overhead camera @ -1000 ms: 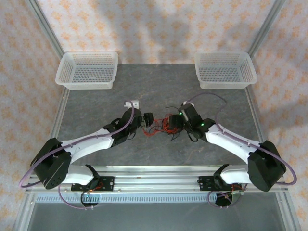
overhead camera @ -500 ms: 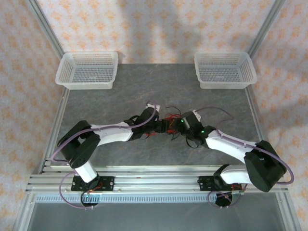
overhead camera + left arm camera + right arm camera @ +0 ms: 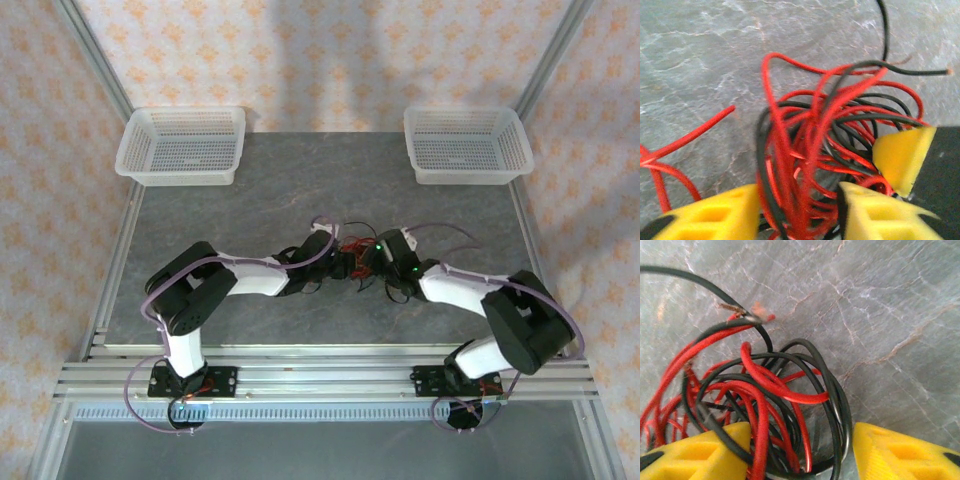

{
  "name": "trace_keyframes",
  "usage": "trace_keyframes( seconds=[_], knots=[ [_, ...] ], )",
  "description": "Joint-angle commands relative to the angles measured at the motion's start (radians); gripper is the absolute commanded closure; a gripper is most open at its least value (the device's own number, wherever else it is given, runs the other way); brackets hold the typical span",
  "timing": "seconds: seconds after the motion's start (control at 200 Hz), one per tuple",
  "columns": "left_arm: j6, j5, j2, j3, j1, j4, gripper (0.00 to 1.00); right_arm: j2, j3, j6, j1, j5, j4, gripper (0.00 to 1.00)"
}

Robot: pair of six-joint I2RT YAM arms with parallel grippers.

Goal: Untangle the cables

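Though cut off below, left pincer (image 3: 797,202) apart, right pincer (image 3: 800,440) apart, around blurred cables (image 3: 805,145)

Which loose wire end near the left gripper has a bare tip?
The black one, pointing right, has a pale bare tip; the red end is all red.

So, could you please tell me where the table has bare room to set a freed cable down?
Bare table between the left basket and right basket, and in front of each. Crowded at centre: the left gripper and right gripper straddle the cables.
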Motion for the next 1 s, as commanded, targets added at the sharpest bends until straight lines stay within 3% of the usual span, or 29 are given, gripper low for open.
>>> trace_keyframes(
  seconds=[0.0,0.1,0.18,0.34,0.631,0.801,0.991],
  knots=[
    [-0.016,-0.081,0.005,-0.032,-0.002,0.045,0.72,0.041,-0.011,-0.034,-0.005,-0.004,0.047,0.63],
    [-0.022,-0.133,-0.026,-0.077,0.015,0.032,0.91,0.051,-0.011,-0.084,-0.013,0.035,0.02,0.88],
    [-0.025,-0.157,-0.075,-0.129,0.049,0.019,0.95,0.03,-0.012,-0.158,-0.027,0.09,-0.024,0.97],
    [0.017,-0.228,-0.199,-0.187,0.094,-0.064,0.95,-0.069,-0.001,-0.343,-0.032,0.219,-0.134,1.0],
    [0.109,-0.391,-0.291,-0.136,0.098,-0.255,0.93,-0.135,0.085,-0.515,-0.032,0.256,-0.312,1.0],
    [0.098,-0.414,-0.33,-0.132,0.098,-0.292,0.82,-0.111,0.125,-0.509,-0.032,0.306,-0.385,1.0],
    [0.029,-0.362,-0.323,-0.16,0.098,-0.254,0.54,-0.061,0.155,-0.426,-0.032,0.293,-0.413,0.89]
  ],
)
